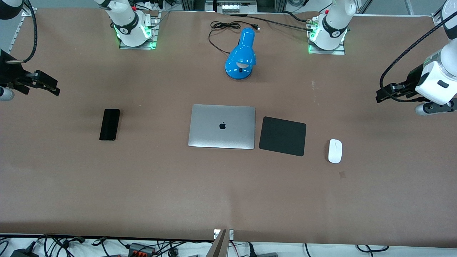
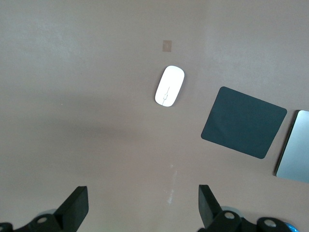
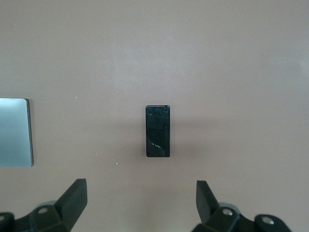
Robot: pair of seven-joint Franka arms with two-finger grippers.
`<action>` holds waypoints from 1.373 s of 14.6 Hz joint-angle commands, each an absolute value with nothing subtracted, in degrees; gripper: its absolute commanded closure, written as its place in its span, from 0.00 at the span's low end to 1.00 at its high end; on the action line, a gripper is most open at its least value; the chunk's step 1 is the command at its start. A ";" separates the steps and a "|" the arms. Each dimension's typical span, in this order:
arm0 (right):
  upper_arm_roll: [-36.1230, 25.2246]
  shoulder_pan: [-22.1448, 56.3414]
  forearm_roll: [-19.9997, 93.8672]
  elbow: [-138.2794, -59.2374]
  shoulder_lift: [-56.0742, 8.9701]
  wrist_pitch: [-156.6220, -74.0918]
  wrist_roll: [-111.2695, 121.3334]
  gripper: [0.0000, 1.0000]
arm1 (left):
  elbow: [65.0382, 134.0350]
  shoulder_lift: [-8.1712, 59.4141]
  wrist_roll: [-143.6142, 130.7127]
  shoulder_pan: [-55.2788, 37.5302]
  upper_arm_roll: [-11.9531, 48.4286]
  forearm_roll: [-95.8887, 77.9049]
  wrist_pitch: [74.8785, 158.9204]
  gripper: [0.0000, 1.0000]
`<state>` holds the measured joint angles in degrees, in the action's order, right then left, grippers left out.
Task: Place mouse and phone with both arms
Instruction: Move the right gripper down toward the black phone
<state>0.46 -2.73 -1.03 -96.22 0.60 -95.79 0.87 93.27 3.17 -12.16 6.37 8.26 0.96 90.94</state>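
Note:
A white oval mouse (image 1: 335, 151) (image 2: 169, 86) lies on the brown table toward the left arm's end, beside a black mouse pad (image 1: 282, 135) (image 2: 244, 121). A slim black phone (image 1: 109, 124) (image 3: 158, 131) lies flat toward the right arm's end. My left gripper (image 1: 383, 94) (image 2: 143, 205) hangs open and empty above bare table at its end, apart from the mouse. My right gripper (image 1: 50, 85) (image 3: 141, 202) also stands open and empty in the air at the other end, with the phone ahead of its fingers.
A shut silver laptop (image 1: 222, 126) lies mid-table, close to the mouse pad's edge. A blue desk lamp (image 1: 241, 55) with a black cord (image 1: 221, 28) stands farther from the camera, between the two arm bases. A small tape mark (image 1: 342, 174) sits near the mouse.

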 commanded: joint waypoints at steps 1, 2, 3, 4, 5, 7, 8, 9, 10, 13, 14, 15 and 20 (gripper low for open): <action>0.44 -2.64 -0.44 -97.73 2.37 -95.45 1.93 0.00 | 92.99 2.72 -12.48 6.86 8.44 -0.09 90.26 0.00; 0.44 -2.55 -0.53 -97.65 2.29 -95.54 1.93 0.00 | 92.99 2.72 -12.48 6.86 8.44 -0.09 90.26 0.00; 0.44 -2.55 -0.53 -97.65 2.11 -95.54 1.93 0.00 | 92.99 2.72 -12.48 6.86 8.44 -0.09 90.26 0.00; 0.44 -2.55 -0.44 -97.65 2.11 -95.54 1.85 0.00 | 92.99 2.72 -12.48 6.86 8.44 -0.09 90.26 0.00; 0.44 -2.55 -0.44 -97.65 2.02 -95.62 1.93 0.00 | 92.99 2.72 -12.48 6.86 8.44 -0.09 90.26 0.00; 0.53 -2.55 -0.35 -97.65 1.58 -95.80 1.15 0.00 | 92.99 2.72 -12.48 6.86 8.44 -0.09 90.26 0.00; 0.53 -2.72 -0.35 -97.65 1.41 -95.37 1.23 0.00 | 92.99 2.72 -12.48 6.86 8.44 -0.09 90.26 0.00; 0.44 -2.72 -0.44 -97.73 0.62 -95.27 1.84 0.00 | 92.99 2.72 -12.39 6.86 8.44 -0.09 90.26 0.00; 0.44 -2.55 -0.53 -97.73 0.27 -95.36 1.67 0.00 | 92.99 2.72 -12.39 6.86 8.44 -0.09 90.18 0.00; 0.44 -2.81 -0.88 -98.43 -2.28 -95.97 1.41 0.00 | 92.99 2.81 -12.22 6.86 8.44 -0.09 90.18 0.00; 0.44 -2.81 -1.05 -99.13 -2.72 -96.76 1.41 0.00 | 92.99 2.81 -12.22 6.86 8.44 -0.09 90.18 0.00; 0.44 -2.81 -1.58 -100.62 -2.81 -98.42 1.32 0.00 | 92.99 2.81 -12.13 6.86 8.44 -0.09 90.18 0.00; 0.44 -2.55 -3.52 -107.74 -4.21 -107.13 0.97 0.00 | 92.99 2.81 -12.04 6.86 8.44 -0.09 90.18 0.00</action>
<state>0.46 -2.67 -2.60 -104.36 -4.61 -103.87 0.93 93.27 3.17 -12.17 6.37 8.26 0.96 90.87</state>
